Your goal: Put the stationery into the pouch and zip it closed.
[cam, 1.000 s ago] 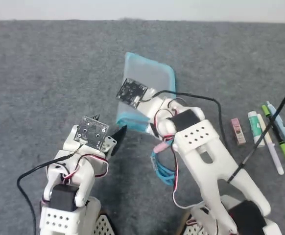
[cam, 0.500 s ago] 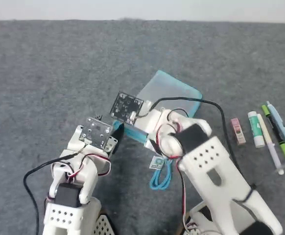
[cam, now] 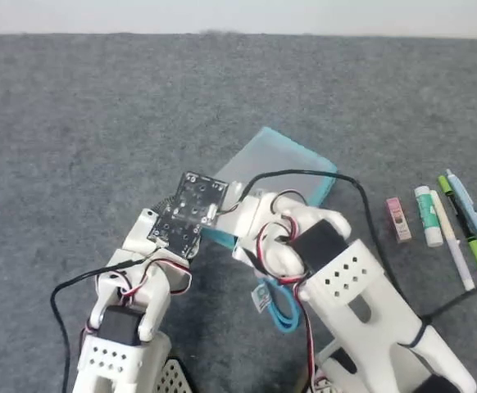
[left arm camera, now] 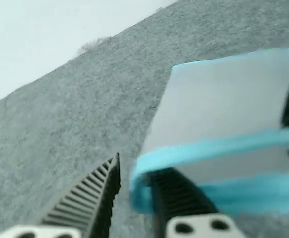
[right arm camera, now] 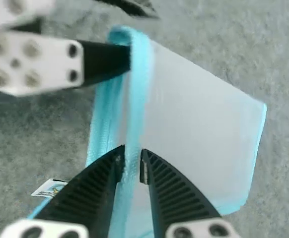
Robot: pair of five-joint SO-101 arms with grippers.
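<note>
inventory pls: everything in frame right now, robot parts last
pouch: one, translucent with blue trim, mid-mat, gripped at its near rim
eraser: one, pink, right of the pouch
pens and markers: four, white-green, white, green, light blue, in a row beside the eraser
strap: one, blue, with a small tag, on the mat below the pouch in the high view
mat: one, grey, covers the table
left claw: open, one finger at the pouch rim's corner
right claw: shut on the pouch rim
</note>
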